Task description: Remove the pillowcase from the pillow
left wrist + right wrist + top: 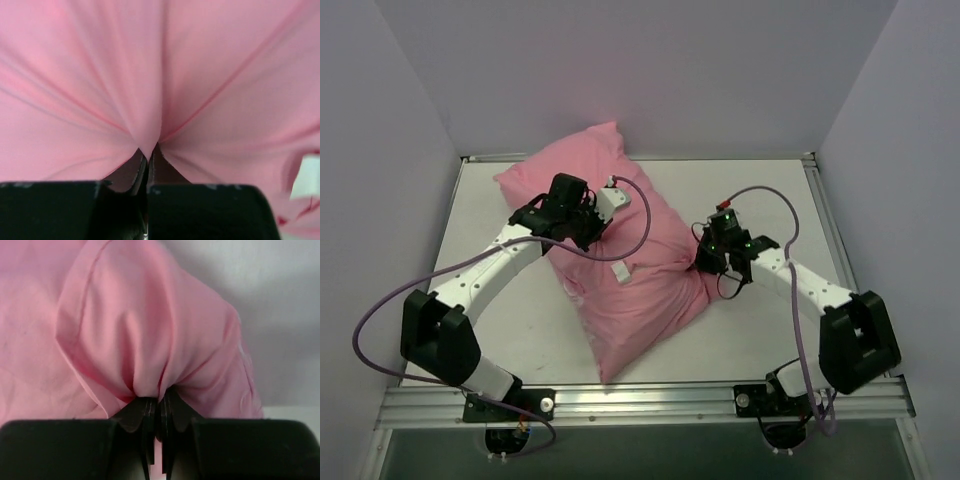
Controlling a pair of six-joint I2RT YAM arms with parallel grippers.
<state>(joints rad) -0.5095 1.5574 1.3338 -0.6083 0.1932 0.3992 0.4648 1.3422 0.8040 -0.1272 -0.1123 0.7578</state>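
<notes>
1. Top external: stuffed pink pillowcase (630, 285) diagonally across frame centre, on the table (535, 330).
2. Left wrist: left gripper (149, 152) pinching a pillowcase fold, bottom centre.
3. Right wrist: right gripper (156, 401) clamped on bunched pillowcase cloth, bottom centre.

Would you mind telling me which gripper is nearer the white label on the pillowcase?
Left. The left gripper pinches the pillowcase just beside the label; the right gripper pinches its right edge, farther off.

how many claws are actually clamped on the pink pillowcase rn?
2. The left claw pinches a fold on the upper left of the pillowcase; the right claw pinches a bunch at its right edge. Neither is hidden.
</notes>
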